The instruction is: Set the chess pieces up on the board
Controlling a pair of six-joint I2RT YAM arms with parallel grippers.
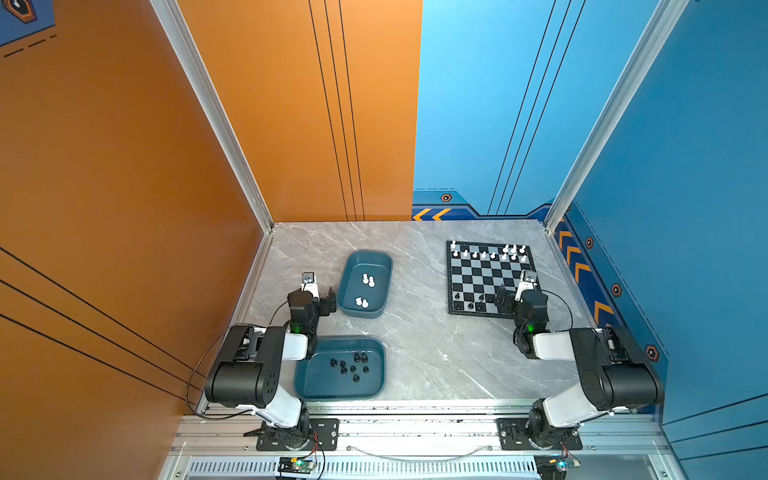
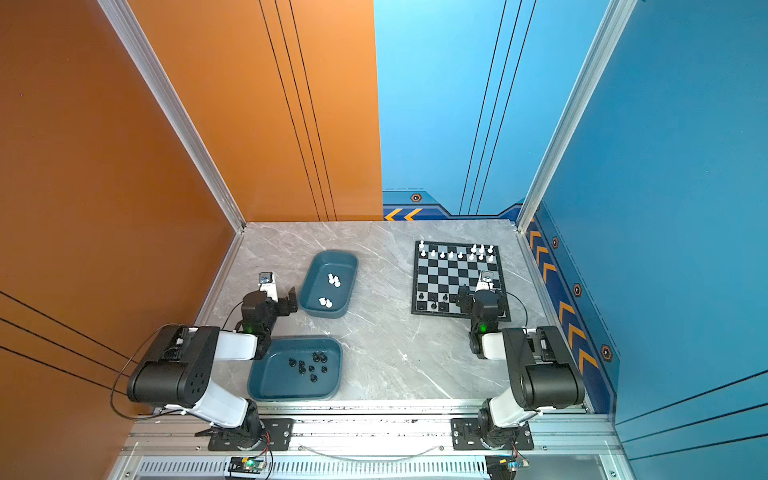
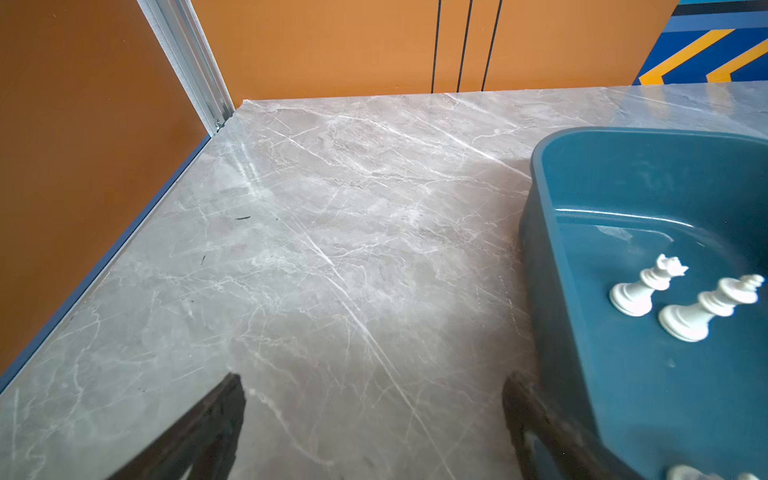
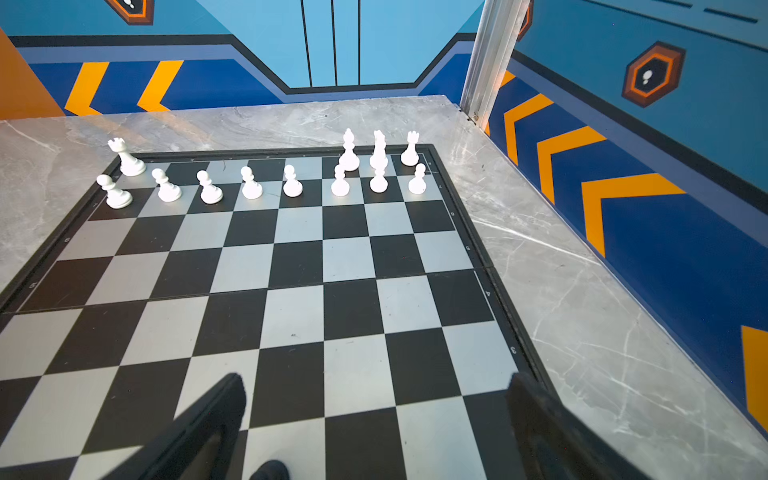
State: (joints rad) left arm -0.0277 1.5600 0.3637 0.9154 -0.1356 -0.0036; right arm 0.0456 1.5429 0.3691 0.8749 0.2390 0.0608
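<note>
The board (image 1: 482, 274), black and silver-grey squares inside a thin black border, lies flat at the far right of the counter (image 1: 415, 353), with white chess pieces (image 4: 293, 183) standing along its two far rows and a few black chess pieces (image 1: 470, 306) on its near left squares. My right hand (image 4: 376, 415) hangs spread wide and empty over its near right part. My left hand (image 3: 372, 415), equally spread and empty, hovers just left of the far teal tray (image 1: 374, 266), which holds four white ones.
</note>
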